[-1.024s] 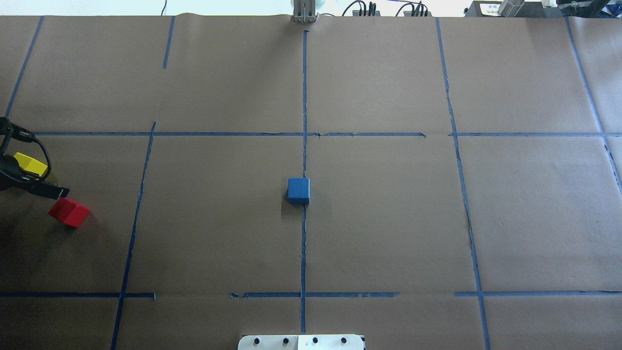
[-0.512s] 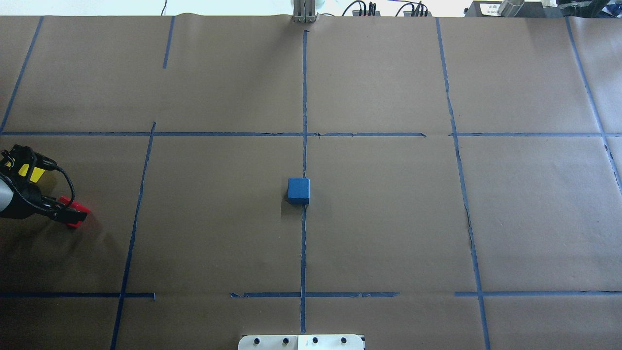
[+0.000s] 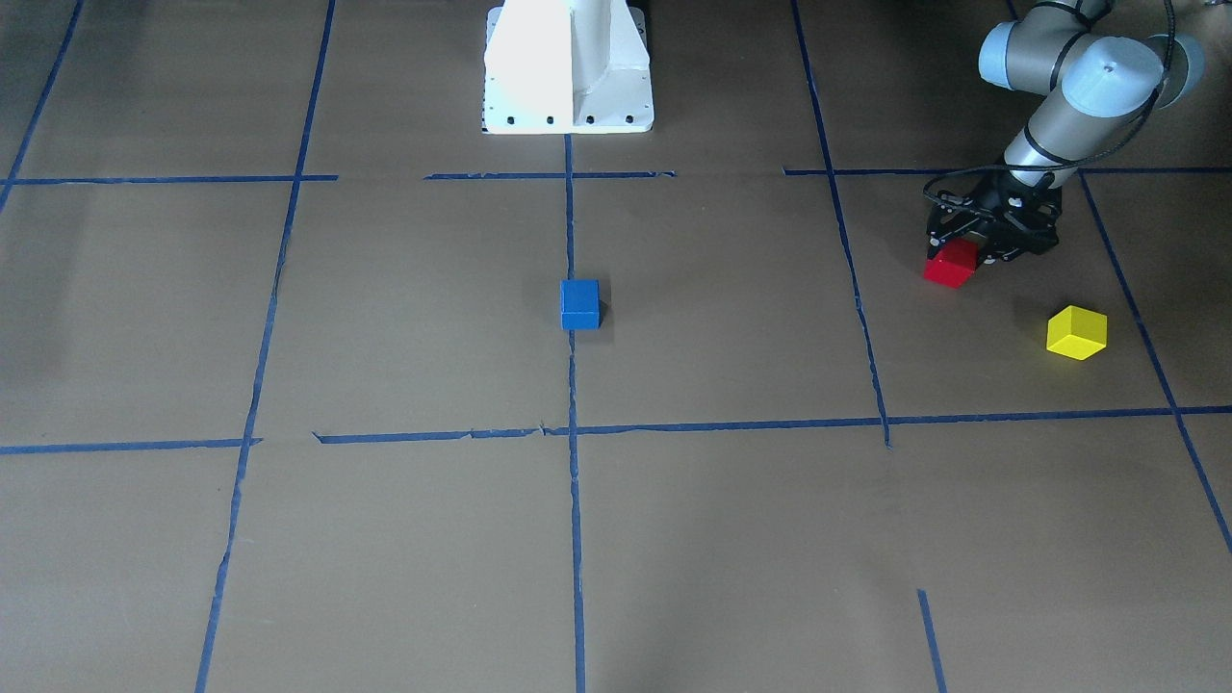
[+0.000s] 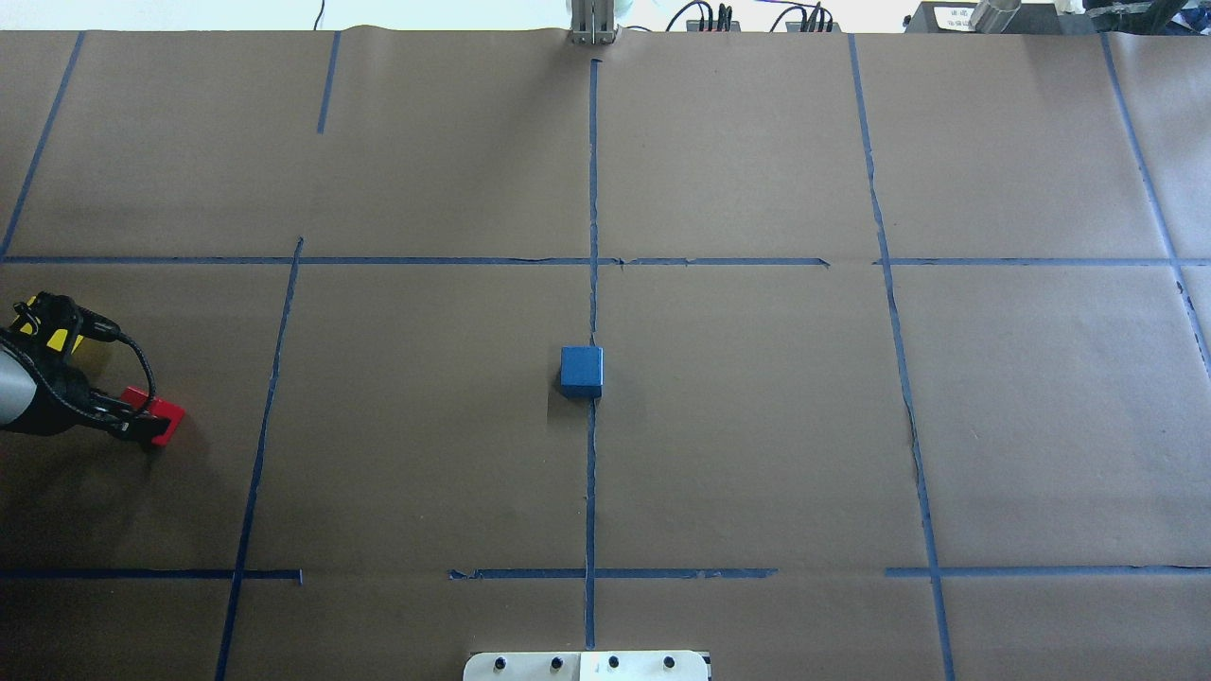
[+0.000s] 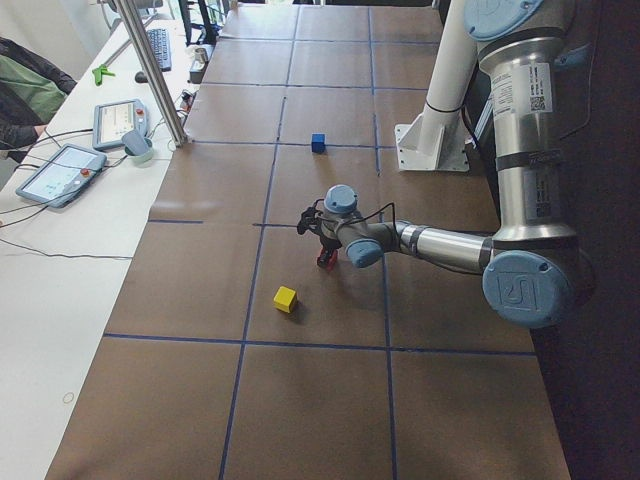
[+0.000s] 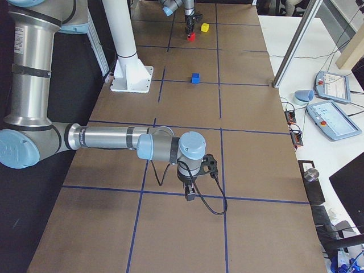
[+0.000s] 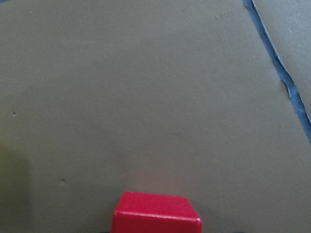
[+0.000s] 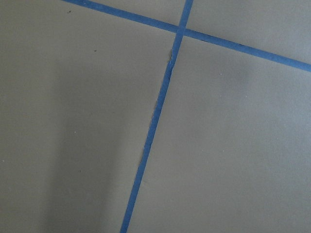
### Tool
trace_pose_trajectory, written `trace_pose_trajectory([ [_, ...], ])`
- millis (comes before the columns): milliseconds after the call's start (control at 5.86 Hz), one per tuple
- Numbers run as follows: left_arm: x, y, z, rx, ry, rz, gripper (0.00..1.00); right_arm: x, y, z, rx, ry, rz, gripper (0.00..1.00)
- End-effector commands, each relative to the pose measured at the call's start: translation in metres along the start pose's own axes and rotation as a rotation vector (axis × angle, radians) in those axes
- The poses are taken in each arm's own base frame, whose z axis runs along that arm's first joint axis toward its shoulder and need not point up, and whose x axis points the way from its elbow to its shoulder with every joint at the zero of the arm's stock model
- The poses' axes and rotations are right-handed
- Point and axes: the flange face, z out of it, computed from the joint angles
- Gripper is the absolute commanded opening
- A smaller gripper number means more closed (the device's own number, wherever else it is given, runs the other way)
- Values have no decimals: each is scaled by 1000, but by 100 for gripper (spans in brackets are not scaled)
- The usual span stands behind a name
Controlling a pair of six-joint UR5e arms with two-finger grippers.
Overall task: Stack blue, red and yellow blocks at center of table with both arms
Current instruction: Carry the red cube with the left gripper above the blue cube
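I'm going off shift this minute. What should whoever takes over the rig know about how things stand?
Left gripper: down at the red block on the robot's left side of the table; whether it has closed cannot be told.
Right gripper: low over bare table at the robot's right end; open or shut cannot be told.
Blue block: alone at the centre.
Yellow block: loose on the table near the red block, apart from it.
Done: blue base placed. Left: red onto blue, then yellow on top.
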Motion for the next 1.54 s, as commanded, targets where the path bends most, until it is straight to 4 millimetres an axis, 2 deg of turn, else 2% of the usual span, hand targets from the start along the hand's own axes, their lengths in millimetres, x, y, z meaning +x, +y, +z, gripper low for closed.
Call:
trace_pose_trajectory([
  [0, 9, -8, -4, 16, 13, 8, 24, 0, -1, 0, 0, 0, -1, 100],
  [171, 26, -17, -18, 36, 36, -21, 21, 0, -1, 0, 0, 0, -1, 100],
  [341, 76, -60, -40, 17, 25, -104, 20, 0, -1, 0, 0, 0, -1, 100],
  [512, 161, -121, -61, -41, -1, -176, 20, 0, -1, 0, 0, 0, -1, 100],
  [683, 266, -160, -66, -126, -12, -219, 20, 0, -1, 0, 0, 0, -1, 100],
  [854, 338, -190, -74, -128, -2, -284, 19, 0, -1, 0, 0, 0, -1, 100],
  [1024, 399, -225, -63, -127, 9, -336, 19, 0, -1, 0, 0, 0, 1, 100],
  [1195, 450, -258, -49, -93, -19, -368, 19, 0, -1, 0, 0, 0, 1, 100],
  [1366, 483, -272, -31, -109, -41, -390, 19, 1, -1, 1, -1, 0, 2, 100],
])
